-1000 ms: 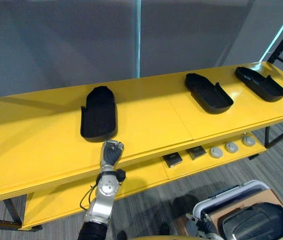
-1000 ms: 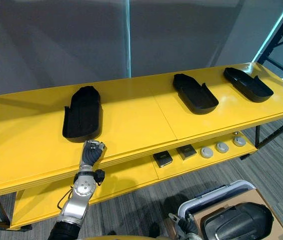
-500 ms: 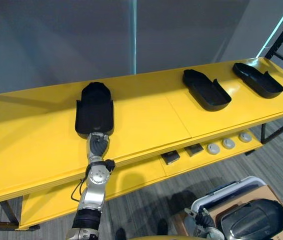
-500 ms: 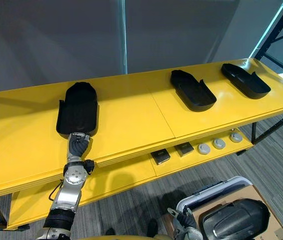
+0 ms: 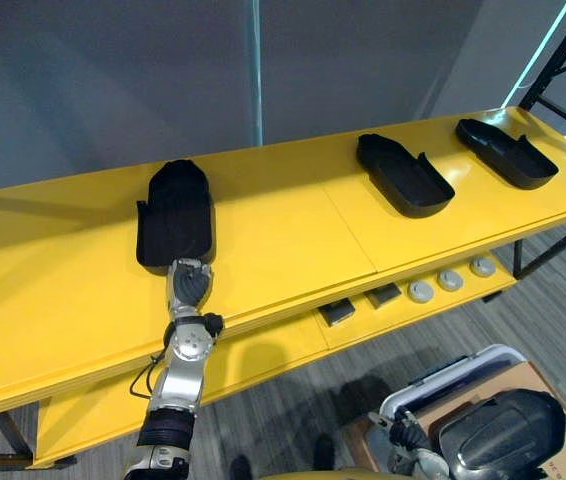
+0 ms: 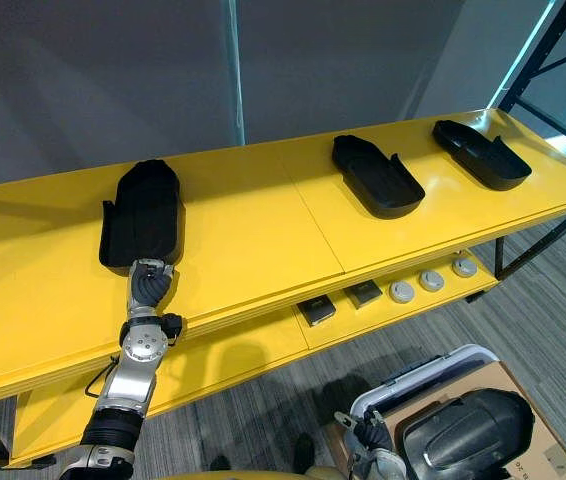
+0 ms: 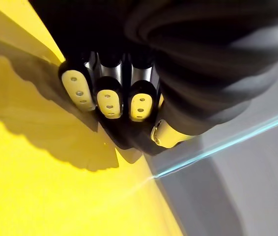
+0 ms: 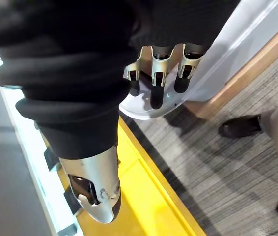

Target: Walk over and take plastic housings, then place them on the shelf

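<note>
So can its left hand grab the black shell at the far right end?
Probably not from here: the left hand is at the leftmost housing, with the middle housing before the far-right housing.

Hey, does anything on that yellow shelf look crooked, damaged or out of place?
Nothing looks damaged or spilled. The three black plastic housings are not lined up alike: the left housing, by the left hand, points roughly straight across the yellow shelf, while the middle housing and right housing lie slanted. The right hand hangs open.

Left robot hand (image 5: pixel 189 284) met the near end of the black ribbed plastic housing (image 5: pixel 174 213), and its grip was unreadable. Round grey discs (image 5: pixel 450 281) and dark square pieces (image 5: pixel 337 312) on the lower yellow shelf (image 5: pixel 273 352) were too small to identify.
</note>
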`<state>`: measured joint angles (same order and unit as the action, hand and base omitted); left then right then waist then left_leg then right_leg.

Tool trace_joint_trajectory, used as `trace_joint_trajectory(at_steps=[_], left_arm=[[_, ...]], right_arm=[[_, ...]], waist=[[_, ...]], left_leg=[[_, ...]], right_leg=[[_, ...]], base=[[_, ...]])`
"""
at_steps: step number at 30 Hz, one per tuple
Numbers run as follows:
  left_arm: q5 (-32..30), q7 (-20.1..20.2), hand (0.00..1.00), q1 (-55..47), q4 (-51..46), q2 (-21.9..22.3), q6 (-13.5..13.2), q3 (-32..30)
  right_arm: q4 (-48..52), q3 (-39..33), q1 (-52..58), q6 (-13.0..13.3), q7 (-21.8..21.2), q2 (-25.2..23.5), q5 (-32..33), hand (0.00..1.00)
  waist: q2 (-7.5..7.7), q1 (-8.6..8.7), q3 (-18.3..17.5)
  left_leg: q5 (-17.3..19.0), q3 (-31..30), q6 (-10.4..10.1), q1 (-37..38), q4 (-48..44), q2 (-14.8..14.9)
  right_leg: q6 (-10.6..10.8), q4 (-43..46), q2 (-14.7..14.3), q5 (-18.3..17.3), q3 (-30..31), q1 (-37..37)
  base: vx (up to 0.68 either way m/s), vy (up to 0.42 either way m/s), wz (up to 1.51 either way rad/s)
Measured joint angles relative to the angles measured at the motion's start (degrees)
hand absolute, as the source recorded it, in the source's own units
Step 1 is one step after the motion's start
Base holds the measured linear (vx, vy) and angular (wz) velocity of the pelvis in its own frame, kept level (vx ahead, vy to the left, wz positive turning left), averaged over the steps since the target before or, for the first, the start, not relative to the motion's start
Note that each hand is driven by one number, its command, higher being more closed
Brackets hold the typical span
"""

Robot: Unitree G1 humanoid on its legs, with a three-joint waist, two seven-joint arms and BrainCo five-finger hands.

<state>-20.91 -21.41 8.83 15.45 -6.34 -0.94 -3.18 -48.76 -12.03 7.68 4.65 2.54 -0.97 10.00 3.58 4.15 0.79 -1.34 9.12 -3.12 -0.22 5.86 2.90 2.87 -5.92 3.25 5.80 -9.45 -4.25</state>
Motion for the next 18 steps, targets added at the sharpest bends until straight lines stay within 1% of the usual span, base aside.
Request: trace_joint_trajectory(at_steps=[4,6,8,9,10,11,13,14,16,17,18], left_arm=[[0.51,0.41,1.00,-0.47,-2.31,-0.70,-0.12,1.28],[0.55,1.43,1.00,-1.89,-7.03,-0.70,-0.19,1.90],[0.59,1.47,1.00,-3.36,-13.10,-0.73,-1.20,2.83],[0.71,1.51,1.00,-4.00,-17.76,-0.55,-2.00,3.10],[1.15,1.48,1.00,-4.55,-22.55,-0.65,-2.88,2.88],[1.17,1.45,1.00,-4.97,-24.93,-0.67,-3.42,2.56],[1.52,1.30,1.00,-7.81,-33.61,-0.57,-5.98,0.25],[1.82,1.28,1.00,-8.47,-35.33,-0.54,-6.53,-0.59],[4.58,0.65,1.00,-12.41,-41.01,0.54,-8.69,-7.93],[5.77,-0.09,1.00,-13.34,-41.76,1.15,-9.01,-10.15],[7.84,-1.20,1.00,-15.59,-42.64,2.72,-9.55,-14.26]], right_arm=[[-0.01,-0.01,0.04,0.07,-0.01,0.14,0.08,0.00],[-0.11,-0.04,0.12,0.08,0.00,0.23,0.10,0.00],[-0.53,-0.22,0.23,0.31,0.01,0.46,0.12,0.00],[-1.79,-0.47,0.29,0.78,0.02,0.81,0.12,0.00],[-2.30,-0.51,0.25,0.80,0.04,1.26,0.13,0.00],[-2.58,-0.53,0.28,0.89,0.05,1.49,0.13,0.00],[-4.18,-1.06,0.49,1.52,0.07,1.96,0.17,0.00],[-4.23,-1.15,0.54,1.56,0.10,2.07,0.17,0.00],[-4.47,-1.52,0.76,1.55,0.16,2.60,0.19,0.00],[-4.44,-1.63,0.79,1.55,0.18,2.56,0.19,0.00],[-4.38,-2.35,1.01,1.54,0.29,2.49,0.20,0.00]], waist=[[-0.07,0.01,0.57],[-0.07,-0.01,0.69],[-0.32,-0.02,0.85],[-0.43,-0.16,0.92],[-0.44,-0.44,0.93],[-0.44,-0.54,0.93],[-0.51,-1.29,0.97],[-0.61,-1.62,1.05],[-0.83,-2.07,1.18],[-0.94,-2.18,1.26],[-1.09,-2.30,1.52]], left_leg=[[-0.09,-1.35,0.10,-0.03,-0.01,-0.10],[-0.11,-1.86,0.13,0.00,-0.03,-0.18],[-0.14,-2.97,0.17,-0.01,-0.28,-0.42],[-0.17,-3.72,0.18,-0.20,-0.37,-0.64],[-0.24,-4.31,0.28,-0.29,-0.39,-0.86],[-0.25,-4.52,0.29,-0.27,-0.39,-0.94],[-0.23,-5.34,0.29,-0.18,-0.38,-1.30],[-0.22,-5.73,0.30,-0.11,-0.37,-1.39],[-0.21,-6.88,0.31,-0.23,-0.36,-1.64],[-0.21,-7.24,0.32,-0.21,-0.24,-1.73],[-0.16,-7.59,0.29,0.21,0.00,-1.81]], right_leg=[[-0.25,0.03,0.15,0.17,-1.47,0.52],[-0.26,0.19,0.24,0.19,-1.66,0.76],[-0.24,0.23,0.54,0.17,-2.82,1.19],[-0.21,0.23,0.79,0.14,-3.09,1.34],[-0.20,0.24,1.00,0.14,-3.53,1.53],[-0.20,0.24,1.10,0.13,-3.76,1.69],[0.11,0.25,1.47,-0.11,-4.51,2.63],[0.21,0.25,1.55,-0.19,-4.74,2.87],[0.28,0.26,1.80,-0.28,-5.69,3.29],[0.32,0.27,1.87,-0.31,-6.08,3.48],[0.57,0.28,2.01,-0.54,-6.60,4.19]], base=[[0.00,0.004,0.13],[0.02,0.015,0.16],[0.03,0.022,0.21],[0.02,0.032,0.28],[0.02,0.040,0.27],[0.00,0.037,0.22],[-0.02,0.036,0.21],[-0.02,0.032,0.26],[-0.01,0.028,0.26],[-0.02,0.017,0.27],[-0.02,0.013,0.19]])
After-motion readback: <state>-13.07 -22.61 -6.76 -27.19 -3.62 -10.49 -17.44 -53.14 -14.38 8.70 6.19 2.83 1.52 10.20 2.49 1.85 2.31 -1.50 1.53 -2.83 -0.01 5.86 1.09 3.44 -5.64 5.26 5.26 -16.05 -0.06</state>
